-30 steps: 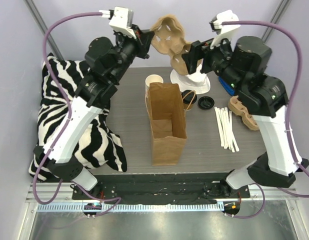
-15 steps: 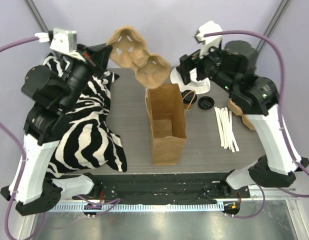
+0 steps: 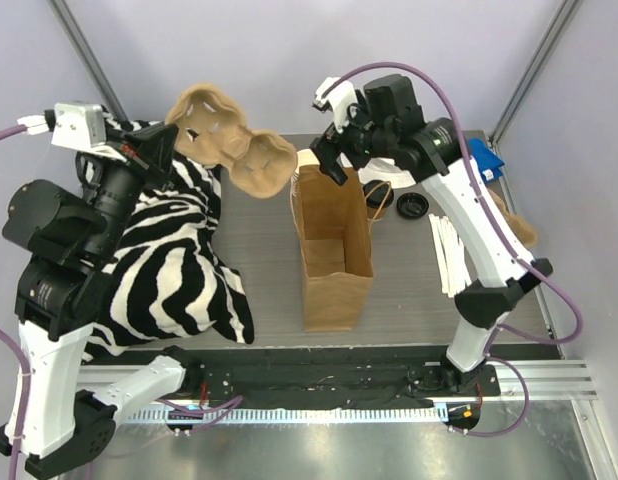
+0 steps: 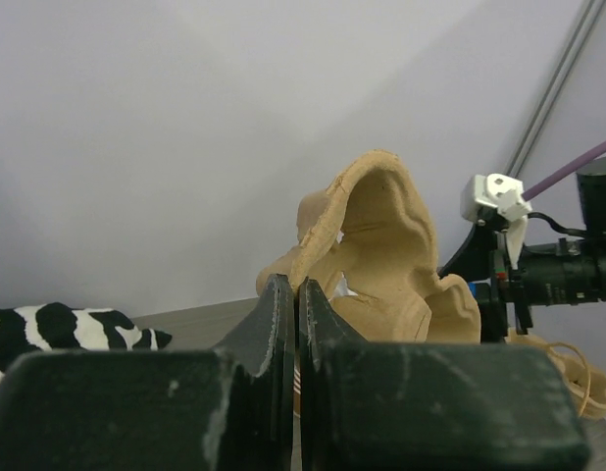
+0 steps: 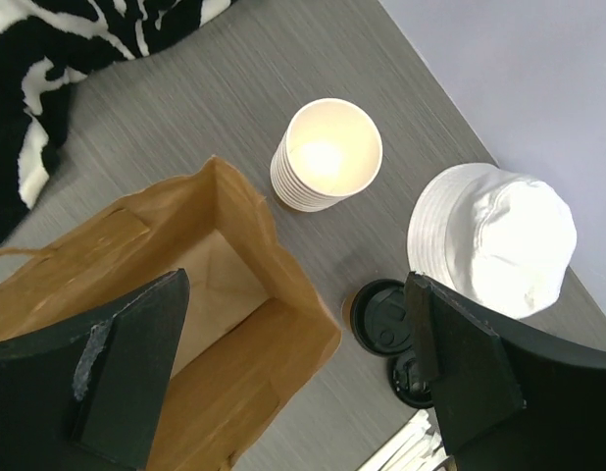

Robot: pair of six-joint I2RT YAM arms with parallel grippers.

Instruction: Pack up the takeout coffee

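Where the brown paper bag (image 3: 334,250) stands open at mid-table, you have the takeout coffee (image 5: 381,314) on the tabletop just beside its far right corner, lid on. Above the bag's far end your right gripper (image 5: 295,285) hangs spread wide, holding nothing. Farther left, your left gripper (image 4: 289,294) is pinched tight on the pulp cup tray (image 3: 229,145), which it holds in the air.

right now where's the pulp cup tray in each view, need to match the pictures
top external: pulp cup tray upper left of centre, in the air, held by the left gripper, left of the paper bag.
left wrist: centre, just beyond the shut fingers.
right wrist: not in it.
shared landmark: the zebra cloth, left in top external, bottom left in left wrist, top left in right wrist.
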